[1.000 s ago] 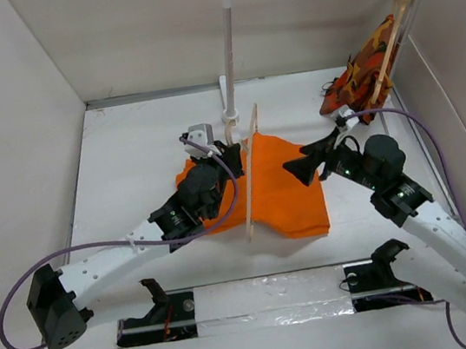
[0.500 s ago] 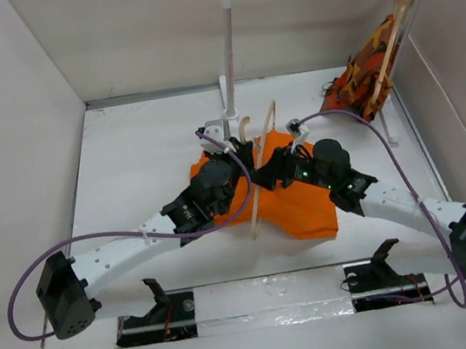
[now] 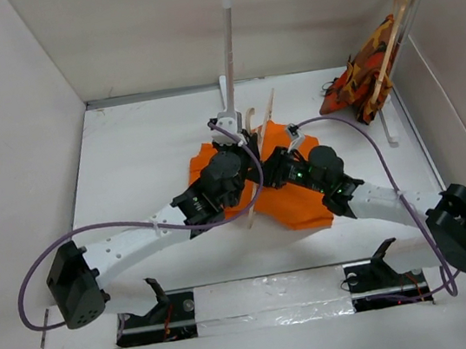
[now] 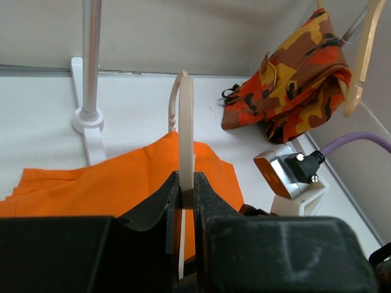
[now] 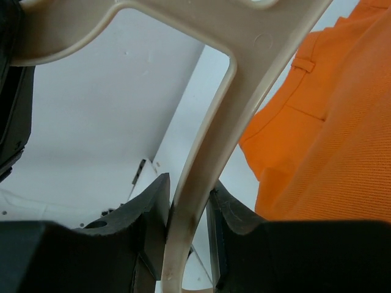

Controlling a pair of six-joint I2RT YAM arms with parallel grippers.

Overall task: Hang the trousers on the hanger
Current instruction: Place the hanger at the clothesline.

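Trousers [image 3: 295,209] are draped through the hanger. The hanger [image 4: 186,116] stands upright. The left hand [image 4: 186,190] and the right hand [image 5: 188,204] are each squeezed tight on it.

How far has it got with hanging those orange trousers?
Done: the hanger has been picked up and stands upright, edge-on. In hand: the left gripper and right gripper are both clamped on it. Left: only to finish up, as the trousers are already draped over the hanger.
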